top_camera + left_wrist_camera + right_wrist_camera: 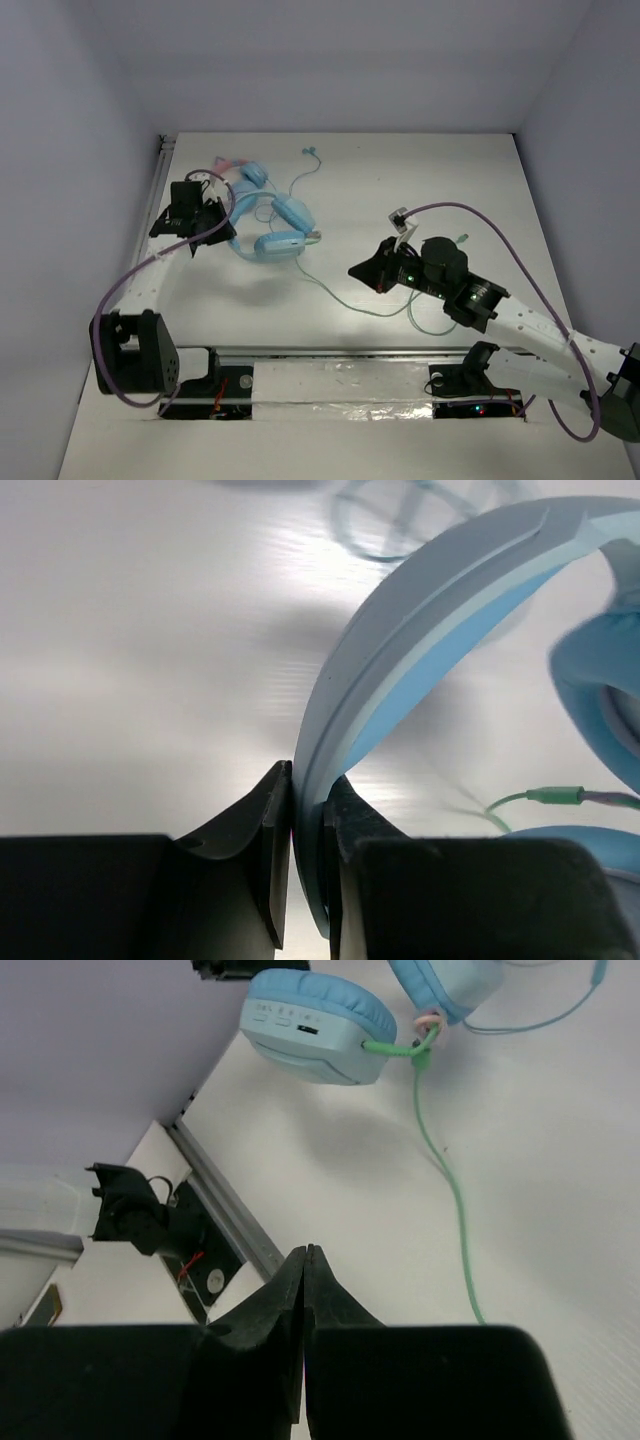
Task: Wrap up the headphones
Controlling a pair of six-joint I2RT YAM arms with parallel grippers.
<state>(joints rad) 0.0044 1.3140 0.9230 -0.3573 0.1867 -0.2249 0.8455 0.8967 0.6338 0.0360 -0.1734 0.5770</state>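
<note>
The left gripper (pixel 308 805) pinches the headband (pixel 420 630) of the headphones (pixel 290 215) at the far left of the table (pixel 450 180). The right gripper (pixel 304 1280), fingers pressed together with nothing visible between them, sits well apart, near the green cable (pixel 452 1185).

Surface notes: headphones (pixel 283 243) have a smooth light-blue plastic headband with a satin sheen; cup shell (pixel 320 1035) smooth matt plastic. Cable (pixel 440 1160) thin green plastic sheath. Tabletop (pixel 450 170) white, smooth, faintly glossy. Left pincer (pixel 308 810) and right pincer (pixel 304 1260) matt black plastic.
</note>
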